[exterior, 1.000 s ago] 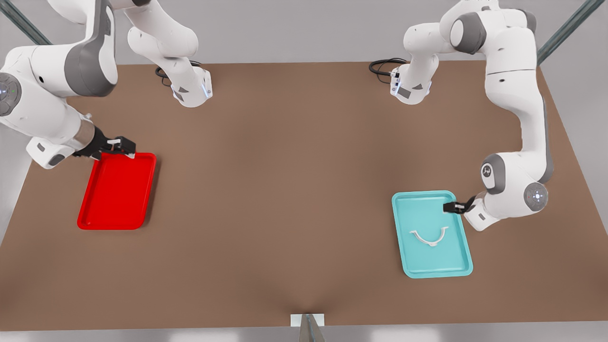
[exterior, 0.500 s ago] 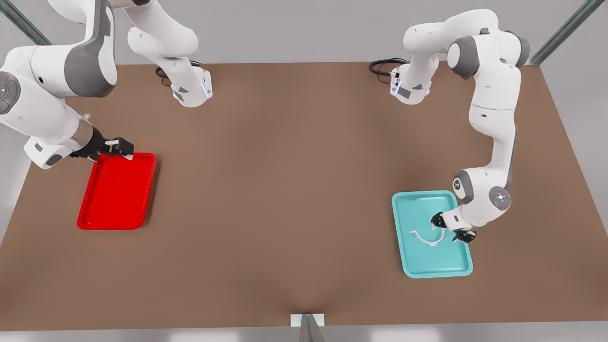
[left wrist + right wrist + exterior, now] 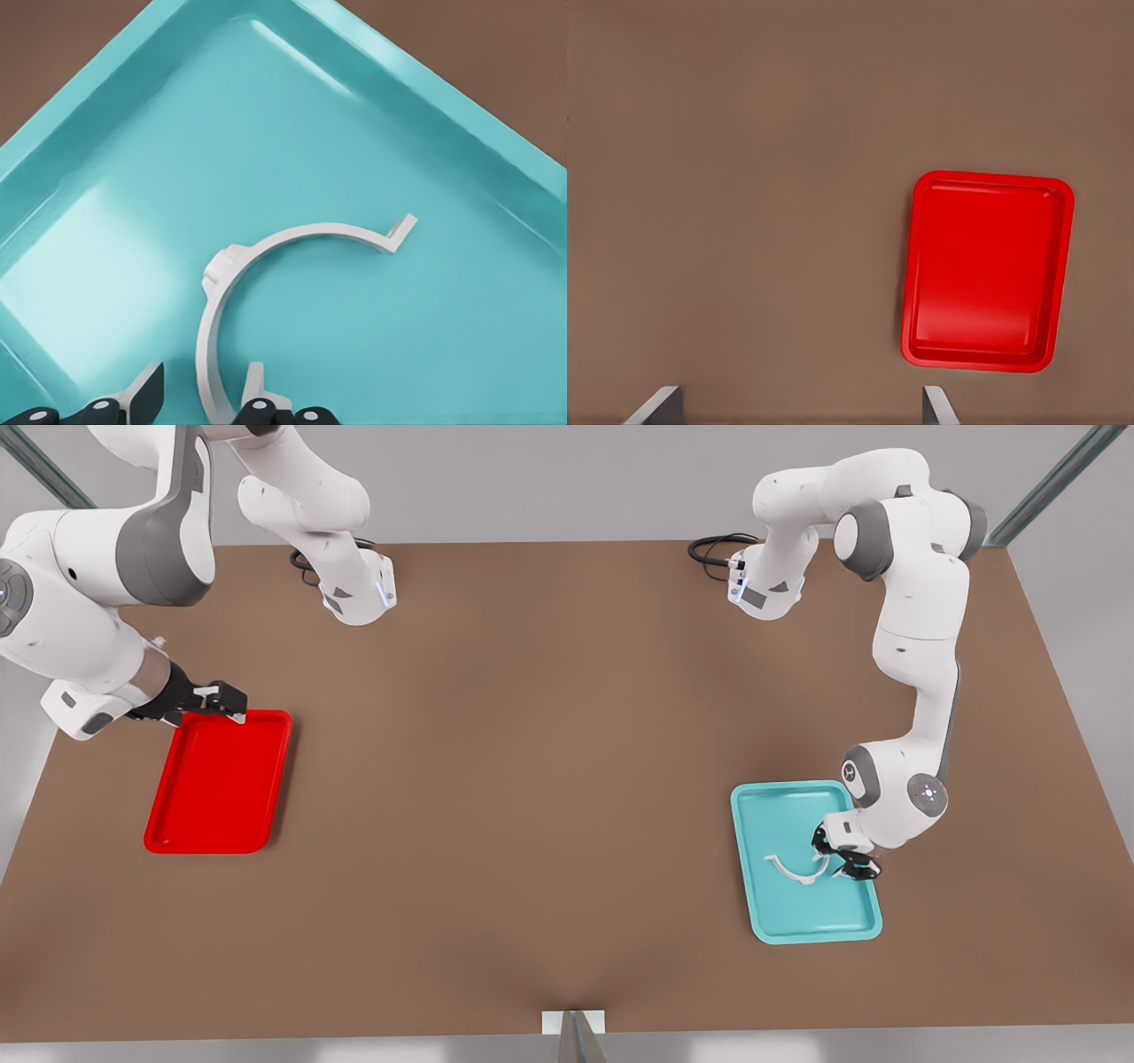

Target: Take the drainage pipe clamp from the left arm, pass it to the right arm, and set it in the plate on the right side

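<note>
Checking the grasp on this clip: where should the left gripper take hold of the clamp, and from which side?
Grip the thin arc near one end, from above. The clamp lies flat in the teal tray, so only a top-down pinch across the band fits. The left gripper already stands open astride that end. The right gripper waits at the plate.

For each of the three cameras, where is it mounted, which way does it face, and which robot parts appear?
Front view: high, opposite the arm bases, looking down on the brown table; both arms show, the right gripper waiting open by the plate.
Left wrist view: on the left arm, looking down into the teal tray; open left gripper straddles the drainage pipe clamp.
Right wrist view: high on the right arm, looking down; finger tips show.
Shared: front and left wrist views share the clamp; front and right wrist views share the plate.
</note>
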